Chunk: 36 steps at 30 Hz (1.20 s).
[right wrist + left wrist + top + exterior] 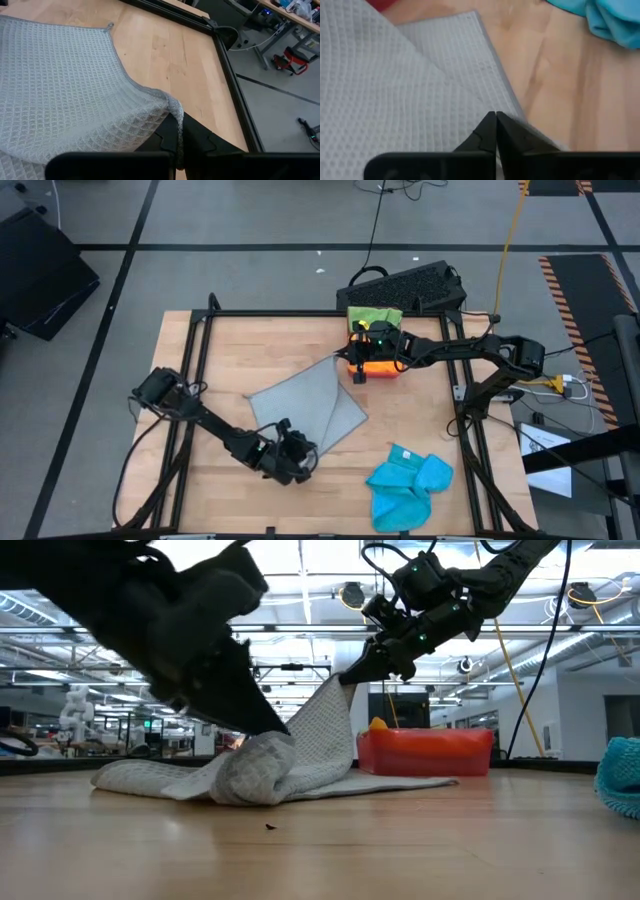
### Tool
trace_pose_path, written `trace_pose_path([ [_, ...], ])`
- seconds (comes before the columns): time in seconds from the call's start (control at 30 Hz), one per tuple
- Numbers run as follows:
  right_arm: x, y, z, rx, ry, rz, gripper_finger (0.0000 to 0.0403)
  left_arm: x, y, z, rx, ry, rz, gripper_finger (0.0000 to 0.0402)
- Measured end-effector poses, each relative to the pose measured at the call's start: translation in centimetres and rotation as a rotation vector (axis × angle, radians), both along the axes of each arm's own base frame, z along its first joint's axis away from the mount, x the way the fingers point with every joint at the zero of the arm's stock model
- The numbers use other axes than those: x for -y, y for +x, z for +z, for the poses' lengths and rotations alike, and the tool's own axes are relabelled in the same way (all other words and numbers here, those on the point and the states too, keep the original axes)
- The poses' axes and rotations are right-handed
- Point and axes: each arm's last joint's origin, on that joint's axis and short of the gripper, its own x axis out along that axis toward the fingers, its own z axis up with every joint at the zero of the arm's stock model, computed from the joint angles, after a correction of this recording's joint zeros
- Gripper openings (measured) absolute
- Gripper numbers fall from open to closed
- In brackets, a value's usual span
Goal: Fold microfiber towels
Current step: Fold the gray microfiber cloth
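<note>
Grey towel point(305, 402) risk: my right gripper point(176, 131) is clamped on its far corner, my left gripper point(495, 131) pinches the near edge thinly, could slip.

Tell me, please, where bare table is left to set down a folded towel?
Free: the near-left wood beside the left gripper, and the strip between the grey towel and the blue towels. Crowded: the far side, where the right gripper lifts a corner by the red tray.
</note>
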Motion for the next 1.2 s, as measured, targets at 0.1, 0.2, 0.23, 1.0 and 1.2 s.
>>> trace_pose_path([
  [0.1,0.0,0.0,0.0,0.0,-0.001,0.001,0.0004,-0.9,0.8,0.5,0.022,0.008,-0.008,0.0015],
  [0.2,0.0,0.0,0.0,0.0,-0.002,0.001,0.0004,-1.7,1.2,0.8,0.003,-0.025,-0.049,0.0018],
  [0.23,0.0,0.0,0.0,0.0,-0.003,0.001,0.0004,-1.8,1.1,0.9,-0.012,-0.039,-0.061,0.0016],
  [1.0,0.0,0.1,0.1,0.014,-0.007,0.003,0.0004,0.6,-2.9,0.1,-0.238,-0.061,-0.035,0.0037],
  [1.2,0.0,0.0,0.1,0.007,-0.003,0.003,0.0004,0.4,-2.4,-0.2,-0.254,0.079,-0.14,0.0038],
])
